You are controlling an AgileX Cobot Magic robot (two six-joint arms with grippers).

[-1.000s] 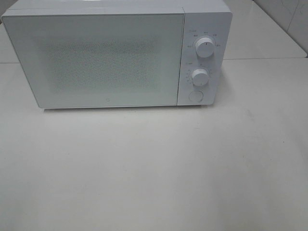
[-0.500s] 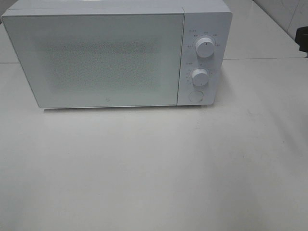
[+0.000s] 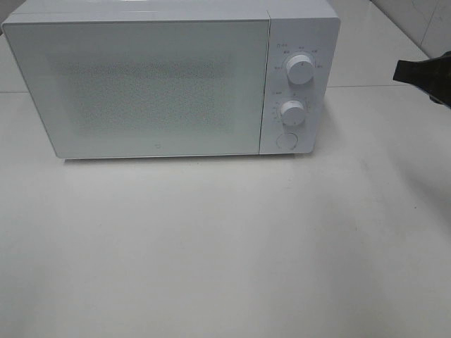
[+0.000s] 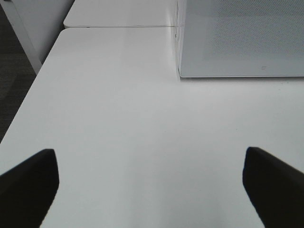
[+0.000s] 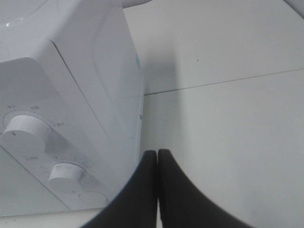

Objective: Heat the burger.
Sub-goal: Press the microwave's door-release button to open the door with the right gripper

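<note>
White microwave (image 3: 141, 84), door shut, burger unseen; right fingers (image 5: 142, 190), pressed together, hover nearest its knobs (image 3: 300, 70); left fingers (image 4: 28, 180) spread

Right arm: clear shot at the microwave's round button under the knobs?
Likely yes. The right pincer, shut and empty, hangs right of the microwave, and nothing stands between it and the round button.

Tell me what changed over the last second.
The right gripper came in from the right edge of the high view, moving left toward the microwave, and its jaws closed with nothing between them. The microwave, its shut door and both knobs stayed as they were.
</note>
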